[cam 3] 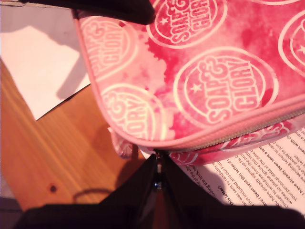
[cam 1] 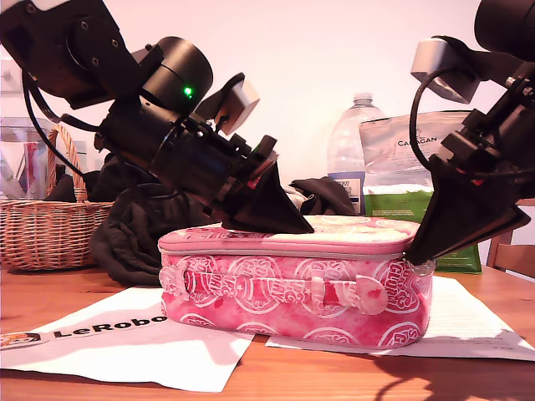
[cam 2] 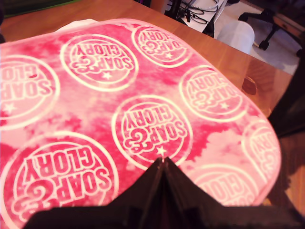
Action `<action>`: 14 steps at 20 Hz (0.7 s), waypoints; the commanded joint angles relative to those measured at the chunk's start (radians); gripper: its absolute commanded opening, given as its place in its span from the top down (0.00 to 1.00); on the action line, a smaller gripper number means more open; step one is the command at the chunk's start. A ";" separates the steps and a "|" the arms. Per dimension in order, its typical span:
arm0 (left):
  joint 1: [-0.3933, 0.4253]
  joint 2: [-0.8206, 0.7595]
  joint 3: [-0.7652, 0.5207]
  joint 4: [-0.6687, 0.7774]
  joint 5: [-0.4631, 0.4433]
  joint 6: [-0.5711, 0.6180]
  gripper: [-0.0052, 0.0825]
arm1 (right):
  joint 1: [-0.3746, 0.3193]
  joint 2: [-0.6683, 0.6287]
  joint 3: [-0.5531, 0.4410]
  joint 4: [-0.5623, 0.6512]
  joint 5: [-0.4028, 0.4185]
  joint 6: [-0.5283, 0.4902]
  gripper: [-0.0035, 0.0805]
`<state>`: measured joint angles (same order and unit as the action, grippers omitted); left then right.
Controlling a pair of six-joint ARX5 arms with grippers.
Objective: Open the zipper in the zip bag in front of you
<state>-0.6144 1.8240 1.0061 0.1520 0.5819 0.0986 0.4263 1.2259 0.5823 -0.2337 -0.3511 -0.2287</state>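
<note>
The pink zip bag [cam 1: 292,292] with white circle prints lies flat on the table, strap handle facing the exterior view. My first gripper [cam 1: 305,225] is shut, and its black tip rests on the bag's top panel [cam 2: 143,95] with nothing between the fingers. The zipper [cam 1: 284,248] runs as a pale line just under the top panel. At the bag's end on the exterior view's right, my second gripper [cam 1: 411,255] is shut at the zipper line [cam 3: 248,131]. A small metal glint, the pull, sits between its fingertips [cam 3: 157,164].
A wicker basket [cam 1: 42,225] and a black cloth heap [cam 1: 134,234] stand behind the bag on the exterior view's left. A water bottle [cam 1: 355,142] and a green-and-silver pouch [cam 1: 401,184] stand behind on its right. Paper sheets [cam 1: 125,334] lie under the bag on the wooden table [cam 1: 334,376].
</note>
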 commanded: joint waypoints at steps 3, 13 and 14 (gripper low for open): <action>-0.007 0.056 -0.009 -0.001 -0.016 -0.017 0.97 | 0.006 -0.008 0.016 -0.009 -0.061 0.005 0.97; -0.017 0.069 -0.009 0.005 -0.022 -0.044 0.97 | 0.021 -0.008 0.016 -0.048 -0.163 0.046 0.97; -0.020 0.069 -0.009 0.006 -0.022 -0.045 0.97 | 0.024 -0.008 0.016 -0.048 -0.168 0.046 0.97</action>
<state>-0.6247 1.8366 1.0080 0.1658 0.5720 0.0578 0.4274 1.2259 0.5873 -0.2802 -0.4911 -0.1841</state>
